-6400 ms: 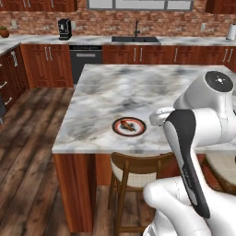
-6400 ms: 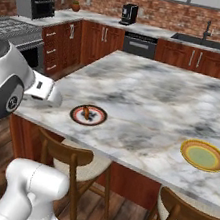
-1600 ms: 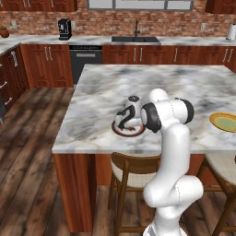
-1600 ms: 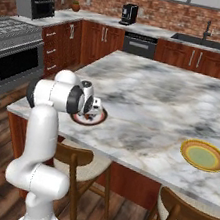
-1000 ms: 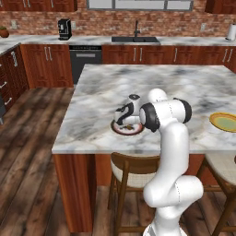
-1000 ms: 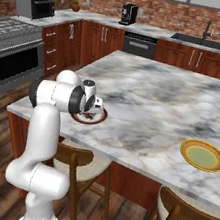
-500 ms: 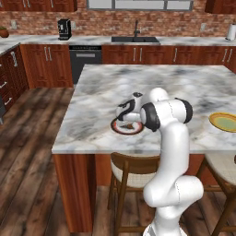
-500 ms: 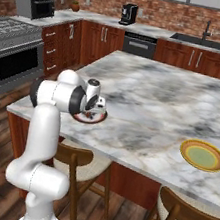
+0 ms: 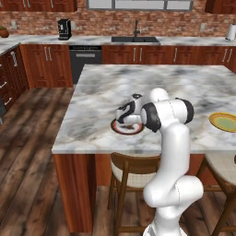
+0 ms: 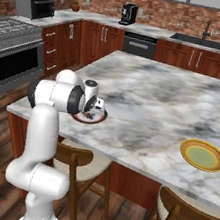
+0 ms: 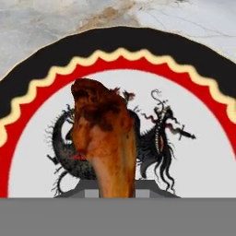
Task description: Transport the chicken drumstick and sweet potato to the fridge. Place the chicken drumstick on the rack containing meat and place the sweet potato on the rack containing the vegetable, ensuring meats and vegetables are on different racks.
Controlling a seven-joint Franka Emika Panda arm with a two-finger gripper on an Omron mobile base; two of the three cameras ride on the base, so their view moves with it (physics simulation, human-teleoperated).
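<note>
Gripping the chicken drumstick (image 11: 105, 138): jaws closed narrow on its bone end, right at the bottom of the hand view, where the thin part runs down between the finger tips. Long axis runs straight out from the gripper (image 9: 125, 116), meaty bulb farthest from the fingers, bone tip nearest. It lies on the decorated plate (image 11: 203, 120), black and red rim, dragon print, directly under the hand. From the base views the gripper sits low over that plate (image 10: 96, 119) near the front edge of the marble island (image 9: 138, 87). One arm only, so no choice of hand.

Count: one drumstick, one decorated plate, one yellow-green plate (image 10: 203, 155) well off to the gripper's side, empty.

Judgement: grasp looks set; next is lifting straight up off the plate, then carrying to the fridge.
</note>
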